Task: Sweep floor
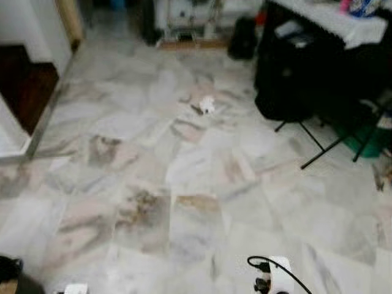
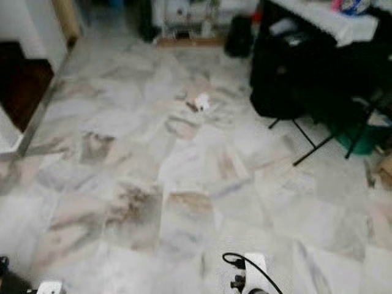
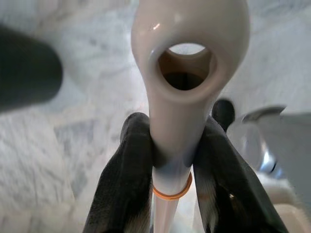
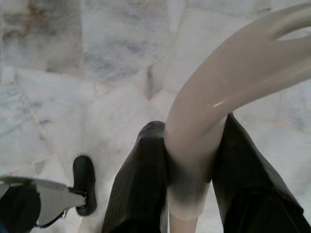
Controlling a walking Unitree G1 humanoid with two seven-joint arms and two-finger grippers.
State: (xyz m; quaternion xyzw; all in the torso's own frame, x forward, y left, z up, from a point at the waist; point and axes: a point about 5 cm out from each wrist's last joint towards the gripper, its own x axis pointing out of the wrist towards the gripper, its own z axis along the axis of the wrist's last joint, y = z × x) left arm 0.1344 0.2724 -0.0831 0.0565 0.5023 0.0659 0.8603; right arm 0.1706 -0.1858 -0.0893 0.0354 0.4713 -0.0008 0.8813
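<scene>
Where marble floor (image 1: pixel 202 177) opens, white scrap (image 1: pixel 207 105) (beside black chair (image 1: pixel 288 73)).

Soft daylight is washing over the pale marble floor (image 1: pixel 184 184); both eye views are blurring, with wrist close-ups defocusing.

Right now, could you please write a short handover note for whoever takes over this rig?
Left claw: shut on a cream handle with a hanging hole at its end.
Right claw: shut on a curved cream handle.
Both are over the marble floor.
A small pile of white debris lies ahead, near the black table on the right.
Done: both tools appear gripped.
Left: the debris is not yet swept up.
</scene>
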